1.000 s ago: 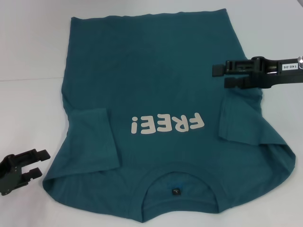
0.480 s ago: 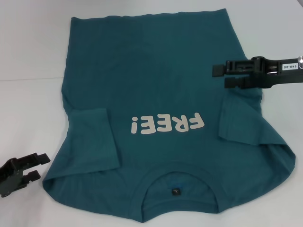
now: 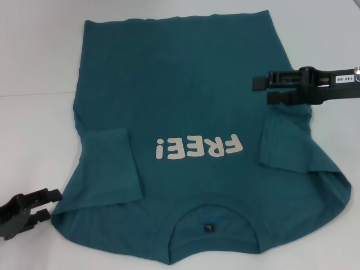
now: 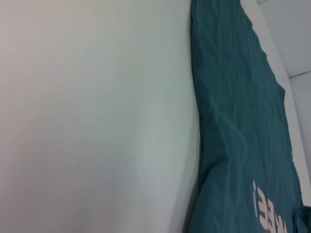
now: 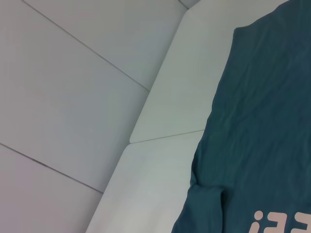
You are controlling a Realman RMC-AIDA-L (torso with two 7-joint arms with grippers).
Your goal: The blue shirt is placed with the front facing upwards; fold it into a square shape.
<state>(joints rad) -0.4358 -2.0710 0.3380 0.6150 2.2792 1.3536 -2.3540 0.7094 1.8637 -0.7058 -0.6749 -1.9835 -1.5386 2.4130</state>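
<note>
The blue shirt [image 3: 185, 112] lies front up on the white table, cream "FREE!" lettering [image 3: 199, 148] toward me, collar and small dark tag [image 3: 208, 228] nearest. Both sleeves are folded in over the body. My left gripper [image 3: 48, 203] sits low at the near left, open, just beside the shirt's left shoulder corner, nothing between its fingers. My right gripper [image 3: 264, 90] hovers open over the shirt's right side, above the folded right sleeve. The left wrist view shows the shirt [image 4: 243, 126] edge; the right wrist view shows the shirt [image 5: 262, 126] and a folded sleeve.
White table [image 3: 34, 84] surrounds the shirt, with bare surface to the left and at the far right. A seam between table panels [image 5: 165, 137] and the table's edge against the floor show in the right wrist view.
My left gripper has moved down and slightly right, ending close to the shirt's near left corner. The right gripper and the shirt have stayed put.
</note>
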